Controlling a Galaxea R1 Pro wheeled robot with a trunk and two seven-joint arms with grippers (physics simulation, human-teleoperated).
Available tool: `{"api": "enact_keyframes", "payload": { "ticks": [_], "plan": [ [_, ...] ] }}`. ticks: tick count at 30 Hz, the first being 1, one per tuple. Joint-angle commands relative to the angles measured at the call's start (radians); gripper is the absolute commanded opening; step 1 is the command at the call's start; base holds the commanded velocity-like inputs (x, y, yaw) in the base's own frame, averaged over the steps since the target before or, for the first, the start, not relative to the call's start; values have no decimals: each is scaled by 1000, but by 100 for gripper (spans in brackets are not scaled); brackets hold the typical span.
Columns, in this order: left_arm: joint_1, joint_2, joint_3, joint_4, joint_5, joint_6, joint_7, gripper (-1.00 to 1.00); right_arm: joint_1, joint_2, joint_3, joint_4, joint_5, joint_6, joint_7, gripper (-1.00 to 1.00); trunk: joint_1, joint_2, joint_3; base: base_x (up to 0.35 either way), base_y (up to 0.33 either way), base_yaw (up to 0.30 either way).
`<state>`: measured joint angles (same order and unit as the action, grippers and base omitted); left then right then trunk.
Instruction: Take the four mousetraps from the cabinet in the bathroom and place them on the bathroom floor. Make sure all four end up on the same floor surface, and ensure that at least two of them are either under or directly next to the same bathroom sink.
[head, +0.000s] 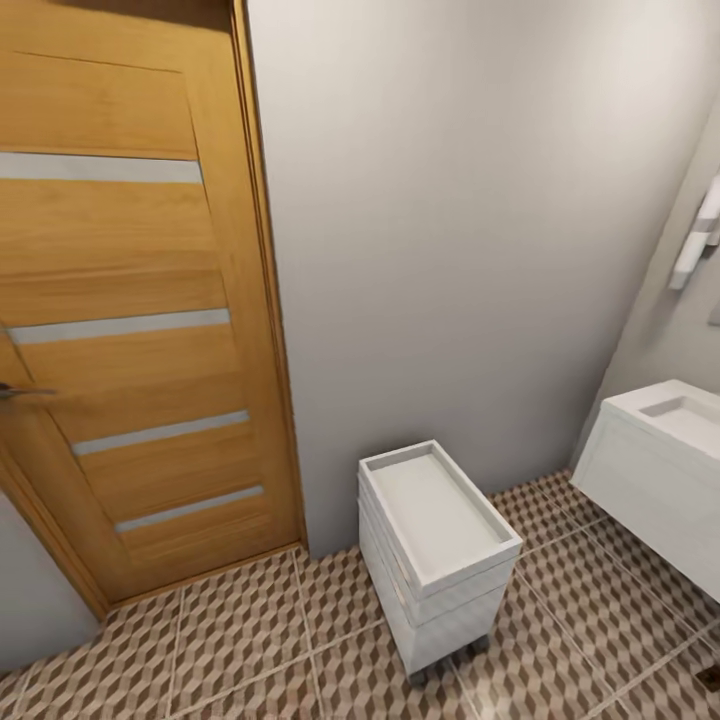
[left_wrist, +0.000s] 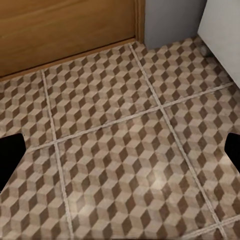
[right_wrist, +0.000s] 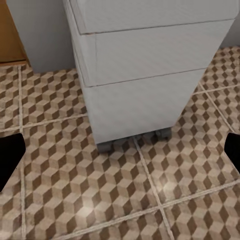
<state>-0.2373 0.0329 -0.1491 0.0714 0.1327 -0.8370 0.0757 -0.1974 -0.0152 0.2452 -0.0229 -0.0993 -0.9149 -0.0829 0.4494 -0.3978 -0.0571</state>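
The cube-patterned bathroom floor (head: 250, 640) lies below me. At the right edge hangs the white bathroom sink (head: 680, 410) on its white vanity unit (head: 650, 490). One mousetrap is partly in view on the floor by the sink; the other mousetraps and the cabinet are out of view. My left gripper (left_wrist: 120, 155) hovers open over bare floor tiles (left_wrist: 120, 140), its dark fingertips (left_wrist: 10, 155) far apart with nothing between them. My right gripper (right_wrist: 120, 155) is open too, above the tiles (right_wrist: 75, 190) just in front of a white wheeled drawer unit (right_wrist: 145, 75).
The white drawer unit (head: 435, 550) with a tray top stands against the grey wall, between a wooden door (head: 120, 300) with a dark handle (head: 20, 392) and the vanity. A white fixture (head: 697, 240) hangs on the right wall. Tiled floor stretches in front of the door.
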Motion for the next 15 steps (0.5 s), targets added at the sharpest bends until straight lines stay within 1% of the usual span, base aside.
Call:
{"api": "enact_keyframes", "payload": {
  "ticks": [1, 15],
  "plan": [
    [-2, -1, -9, 4, 7, -5, 3, 100, -1, 0, 9, 0, -10, -2, -2, 100, 1, -2, -3, 0, 0, 269],
    [-2, -1, -9, 4, 7, -5, 3, 100, -1, 0, 9, 0, -10, -2, -2, 100, 1, -2, -10, 0, 0, 269]
  ]
}}
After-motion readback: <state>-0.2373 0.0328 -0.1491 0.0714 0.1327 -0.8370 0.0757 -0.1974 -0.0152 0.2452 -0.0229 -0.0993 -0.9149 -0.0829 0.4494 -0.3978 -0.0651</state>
